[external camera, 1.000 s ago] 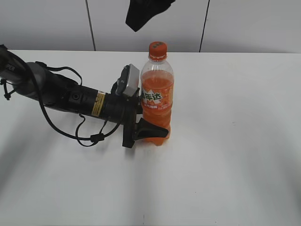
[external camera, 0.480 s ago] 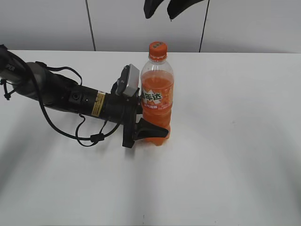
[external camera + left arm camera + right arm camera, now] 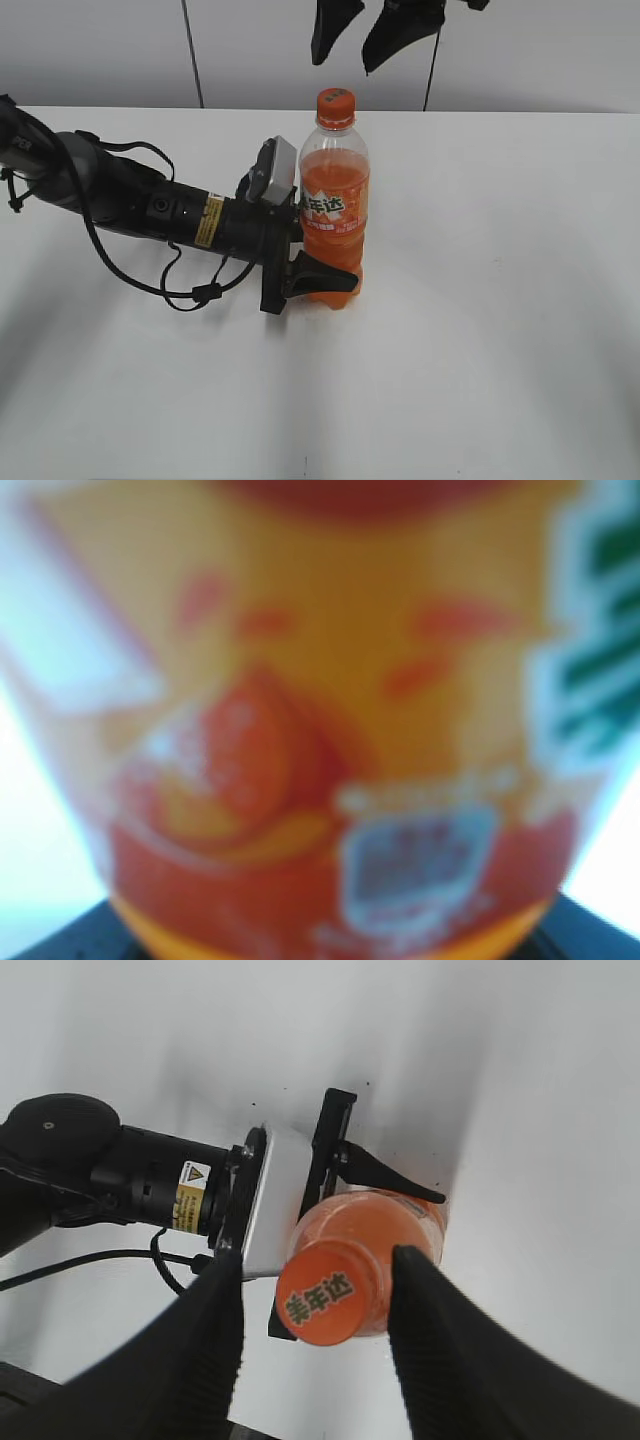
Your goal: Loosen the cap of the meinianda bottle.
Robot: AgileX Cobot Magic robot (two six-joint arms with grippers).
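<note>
Your left arm lies low and nearly level across the white table (image 3: 480, 350), reaching in from the left edge of the exterior view. Its left gripper (image 3: 325, 268) is clamped on the lower body of the meinianda bottle (image 3: 334, 215); one dark finger (image 3: 322, 273) wraps the near side just above the base. The left wrist view is filled by the bottle's blurred orange label (image 3: 300, 710), so the lens sits right against it.

Your right arm hangs above the bottle. In the exterior view only two dark fingertips (image 3: 400, 35) of the right gripper (image 3: 362, 40) show at the top edge, spread apart and clear of the cap (image 3: 335, 105). From the right wrist view, the right gripper (image 3: 315, 1335) is open, its two fingers (image 3: 215, 1350) straddling the cap (image 3: 320, 1305) with a gap on each side; neither touches it.

Room: the bottle stands upright near the table's centre, toward the back. The table surface to its right and in front is bare white. The left arm's body and a looping black cable (image 3: 170, 290) take up the left side. A grey wall (image 3: 100, 50) rises just behind the table's far edge.

Contents: the bottle holds orange drink up to about its shoulder, with clear plastic above. The cap is on the neck.
</note>
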